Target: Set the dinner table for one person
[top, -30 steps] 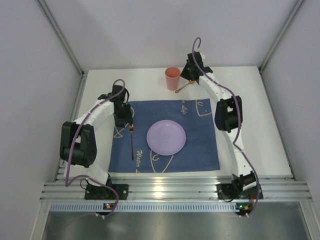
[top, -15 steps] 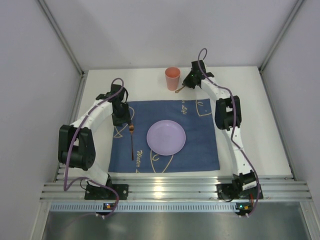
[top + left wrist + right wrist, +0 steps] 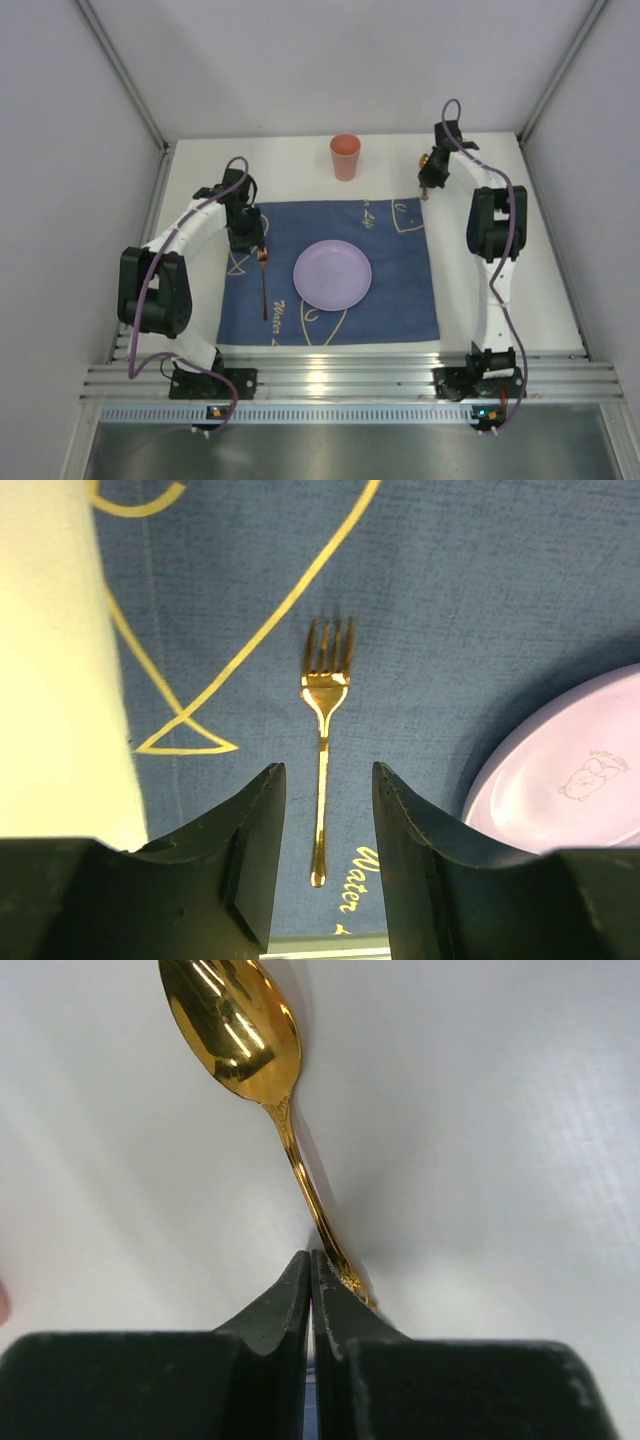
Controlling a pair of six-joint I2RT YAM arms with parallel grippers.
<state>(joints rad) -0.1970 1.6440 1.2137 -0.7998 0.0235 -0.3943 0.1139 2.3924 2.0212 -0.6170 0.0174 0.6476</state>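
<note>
Overhead, the dinner table (image 3: 520, 250) was a white top w/ grey walls (image 3: 60, 150) on three sides and an aluminium rail (image 3: 350, 380) at the near edge. The right gripper (image 3: 428, 182) hung over its far right part, just off the far right corner of the blue placemat (image 3: 400, 290); bare white lay to the R of it. The left gripper (image 3: 250, 238) sat over the mat's left part, above a gold fork (image 3: 263, 285), w/ a lilac plate (image 3: 332, 274) mid-mat. A pink cup (image 3: 345, 157) stood upright on the table beyond the mat's far edge.

Left wrist cam: jaws were spread w/ nothing btwn them. The fork lay flat on the mat below, tines pointing away, plate rim at R, strip of white table at L.

Right wrist cam: jaws were clamped on the handle end of a gold spoon (image 3: 235, 1030), bowl out front over plain white table; touching it or not, couldn't tell.
</note>
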